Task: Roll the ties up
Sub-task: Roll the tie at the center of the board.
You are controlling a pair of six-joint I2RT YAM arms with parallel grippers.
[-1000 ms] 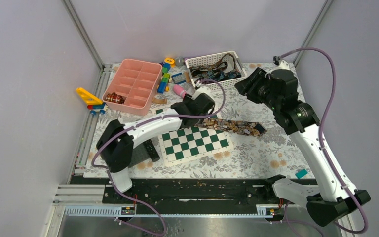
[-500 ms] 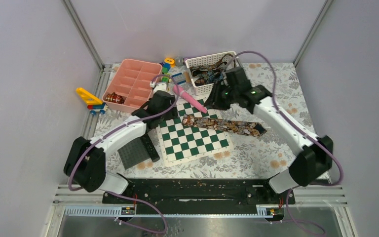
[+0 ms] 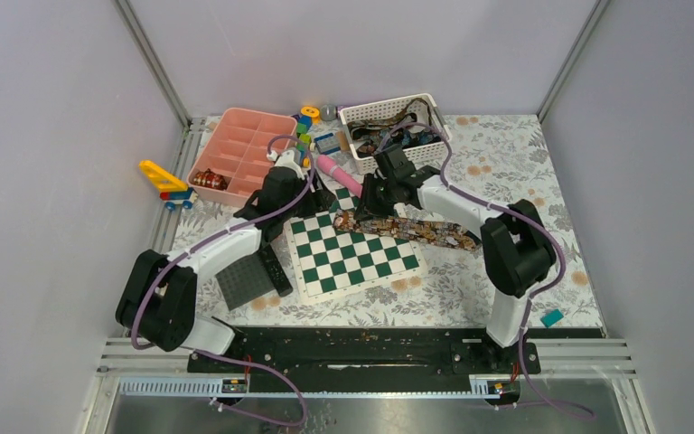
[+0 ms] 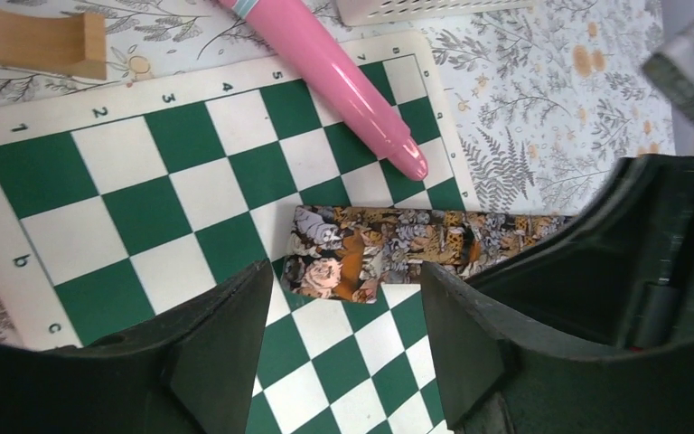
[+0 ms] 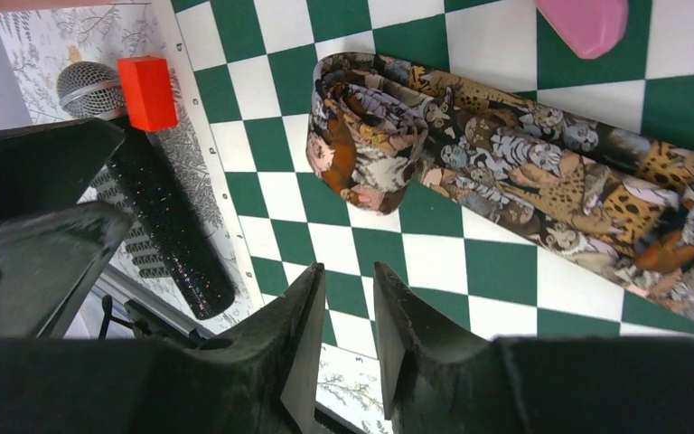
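Left gripper (image 4: 345,298): jaws spread wide, nothing between them; it hovers over the chessboard (image 4: 190,181), just short of the tie's folded end.
Right gripper (image 5: 348,280): fingers drawn close, a thin slit between them, nothing in it; it hangs over the board on the near side of the same end.
Tie (image 3: 411,228): one long strip in a brown, tan and grey animal print, lying flat. Its left end (image 5: 361,154) is doubled over into a loose first turn on the board's far middle squares. The rest runs right, off the board onto the floral cloth (image 3: 506,172).
In the way: a pink stick (image 4: 334,72) lies slantwise over the board's far corner, tip near the folded end but not touching it.
Left of the board: microphone (image 5: 90,86) with a black glitter handle, a red block (image 5: 147,90) just beside its head.
Farther out: white basket (image 3: 416,104) with more ties (image 3: 393,136) heaped inside; pink divided tray (image 3: 244,149) with a small dark coil (image 3: 208,179) in its near-left compartment; wooden block (image 4: 32,41) beyond the board.
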